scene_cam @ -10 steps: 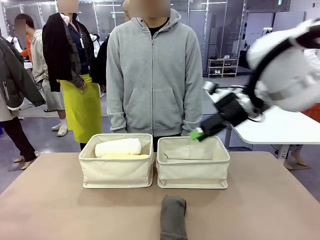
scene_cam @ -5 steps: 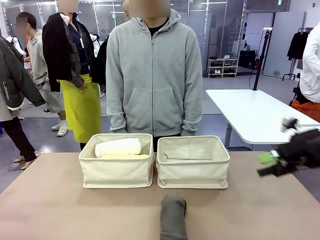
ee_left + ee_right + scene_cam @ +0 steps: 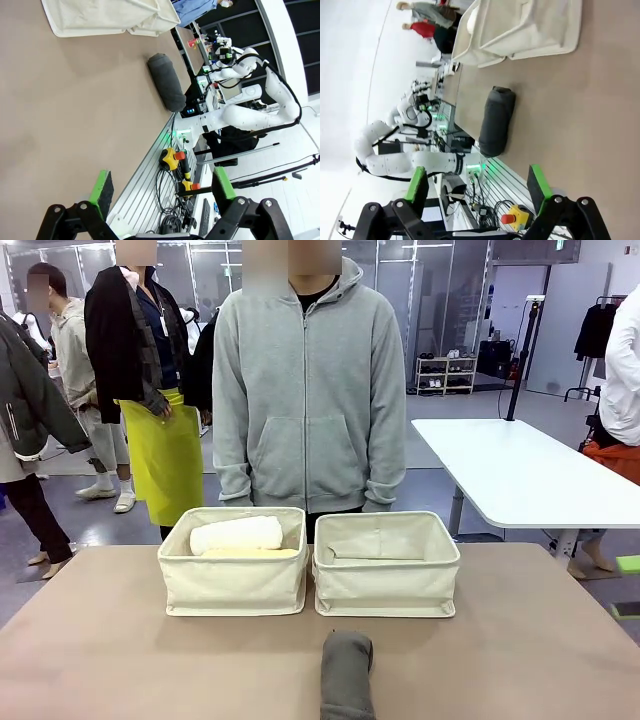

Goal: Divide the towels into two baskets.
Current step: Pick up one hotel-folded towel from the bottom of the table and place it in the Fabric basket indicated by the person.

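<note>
Two cream canvas baskets stand side by side mid-table. The left basket (image 3: 235, 587) holds a white towel (image 3: 237, 534) lying on a pale yellow towel (image 3: 252, 553). In the right basket (image 3: 386, 592) lies a cream towel (image 3: 375, 552). A dark grey towel (image 3: 347, 676) lies on the table at the near edge, in front of the right basket. My right gripper (image 3: 627, 587) peeks in at the far right edge, open and empty. In the left wrist view my left gripper (image 3: 162, 187) is open over the table's near edge, with the grey towel (image 3: 166, 88) beyond it. The right wrist view has the right gripper (image 3: 477, 183) open, the grey towel (image 3: 496, 128) ahead.
A person in a grey hoodie (image 3: 308, 390) stands just behind the baskets, hands down. A white table (image 3: 510, 475) stands at the back right. Cables and a yellow emergency-stop box (image 3: 172, 157) sit along the table's near rail. A basket's wall (image 3: 530, 30) lies beyond the grey towel.
My right arm has swung from above the right basket down and out to the table's right edge. The towels and baskets have not moved.
</note>
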Robot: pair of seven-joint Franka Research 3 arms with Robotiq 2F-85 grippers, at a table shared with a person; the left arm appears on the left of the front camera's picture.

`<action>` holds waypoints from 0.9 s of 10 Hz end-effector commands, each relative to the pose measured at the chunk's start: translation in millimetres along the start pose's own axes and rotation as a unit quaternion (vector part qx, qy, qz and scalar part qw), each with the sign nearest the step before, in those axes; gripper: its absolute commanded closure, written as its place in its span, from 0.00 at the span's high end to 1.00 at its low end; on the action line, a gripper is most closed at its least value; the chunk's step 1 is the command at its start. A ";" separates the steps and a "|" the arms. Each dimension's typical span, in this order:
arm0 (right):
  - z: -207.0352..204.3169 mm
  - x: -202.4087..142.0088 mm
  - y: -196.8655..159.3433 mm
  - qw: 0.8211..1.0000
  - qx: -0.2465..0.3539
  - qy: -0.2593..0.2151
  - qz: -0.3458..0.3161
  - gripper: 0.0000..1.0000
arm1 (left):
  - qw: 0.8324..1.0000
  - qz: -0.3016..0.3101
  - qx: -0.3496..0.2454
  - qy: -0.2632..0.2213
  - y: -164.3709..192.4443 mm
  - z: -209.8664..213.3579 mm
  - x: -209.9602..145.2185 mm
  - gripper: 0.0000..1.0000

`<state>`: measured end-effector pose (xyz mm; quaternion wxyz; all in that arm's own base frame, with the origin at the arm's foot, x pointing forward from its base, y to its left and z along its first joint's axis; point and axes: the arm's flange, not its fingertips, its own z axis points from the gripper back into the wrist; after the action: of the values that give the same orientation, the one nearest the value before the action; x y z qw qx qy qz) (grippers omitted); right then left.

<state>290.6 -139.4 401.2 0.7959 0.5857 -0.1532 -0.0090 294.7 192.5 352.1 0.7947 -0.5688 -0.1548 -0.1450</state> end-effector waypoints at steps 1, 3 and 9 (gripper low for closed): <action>-43.7 -89.6 -3.8 0.999 -0.010 -0.016 -0.027 1.00 | 1.000 -0.005 0.002 0.001 -3.3 2.6 -2.6 1.00; 0.0 0.0 0.0 1.000 0.000 0.000 0.000 1.00 | 1.000 -0.005 0.002 0.001 -3.3 2.6 -2.6 1.00; 0.0 0.0 0.0 1.000 0.000 0.000 0.000 1.00 | 1.000 -0.005 0.002 0.001 -3.3 2.6 -2.6 1.00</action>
<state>289.8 -141.9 397.9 0.7981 0.5842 -0.1467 -0.0132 294.8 192.4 352.1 0.7947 -0.5688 -0.1547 -0.1451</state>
